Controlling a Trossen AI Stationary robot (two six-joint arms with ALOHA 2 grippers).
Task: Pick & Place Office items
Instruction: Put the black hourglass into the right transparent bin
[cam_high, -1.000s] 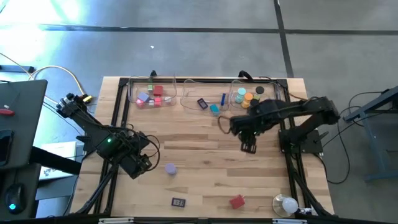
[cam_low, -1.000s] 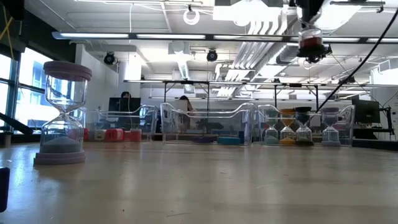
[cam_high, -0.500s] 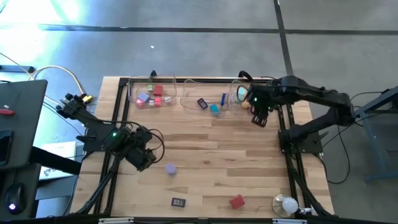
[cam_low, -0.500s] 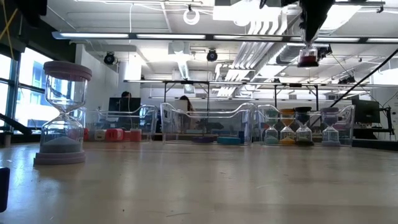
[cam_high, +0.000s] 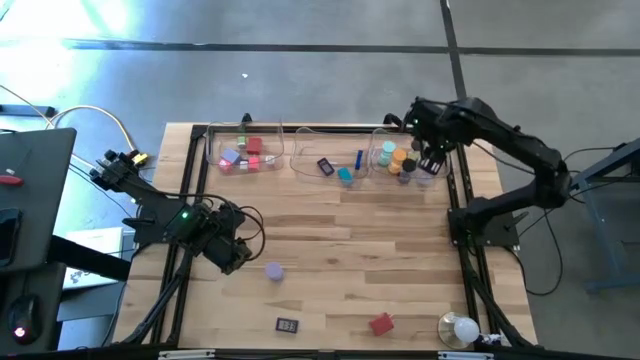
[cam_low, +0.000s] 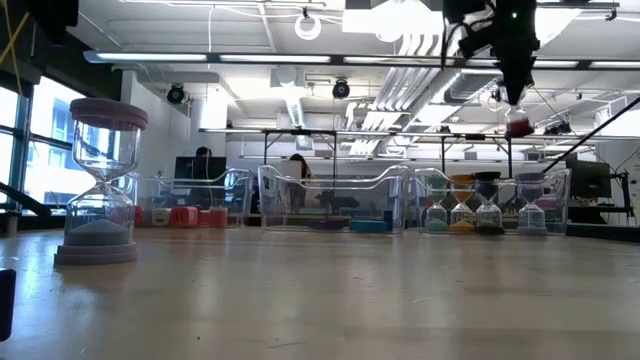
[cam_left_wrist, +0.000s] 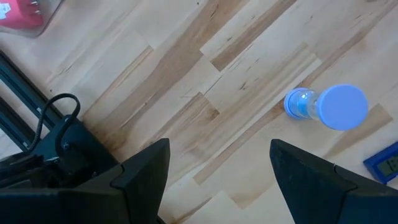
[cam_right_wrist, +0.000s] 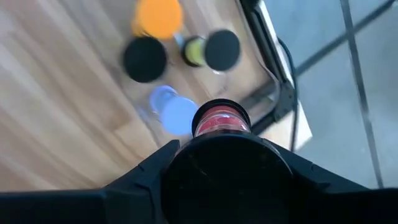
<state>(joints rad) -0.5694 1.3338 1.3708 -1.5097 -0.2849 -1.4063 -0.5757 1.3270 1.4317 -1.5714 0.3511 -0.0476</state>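
Right gripper (cam_high: 432, 152) clamped on 1 red-filled sand timer (cam_low: 517, 124), held upright directly above right tray (cam_high: 381, 137). Straight descent needed. Left gripper (cam_left_wrist: 214, 168) spread, lilac timer (cam_left_wrist: 325, 106) standing ahead.

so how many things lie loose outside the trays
4: a lavender hourglass left of centre, a dark display and a red block near the edge opposite the trays, a white bulb in that edge's right corner. Some may be hidden.

3 clear trays (cam_high: 310, 133) along table (cam_high: 400, 260) far edge, white bulb (cam_high: 464, 329) at near right corner, monitor (cam_high: 30, 190) off left side.
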